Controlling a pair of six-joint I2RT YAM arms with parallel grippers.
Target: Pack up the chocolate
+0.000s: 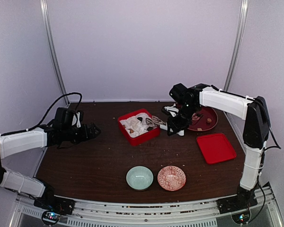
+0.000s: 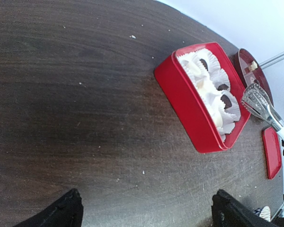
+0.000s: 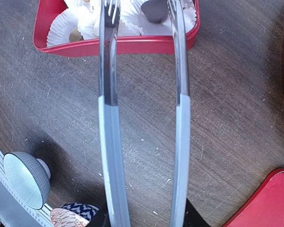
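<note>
A red box holds white paper cups with several chocolate pieces in them: dark ones and a tan one. More chocolate lies on the dark red plate. My right gripper is shut on silver tongs. Their spread tips reach over the box, and a dark chocolate lies in a cup just inside the right tip. My left gripper is open and empty, low over the table left of the box; its fingers show in the left wrist view.
A red lid lies right of the box. A pale green bowl and a red patterned bowl stand near the front edge. The plate is at the back right.
</note>
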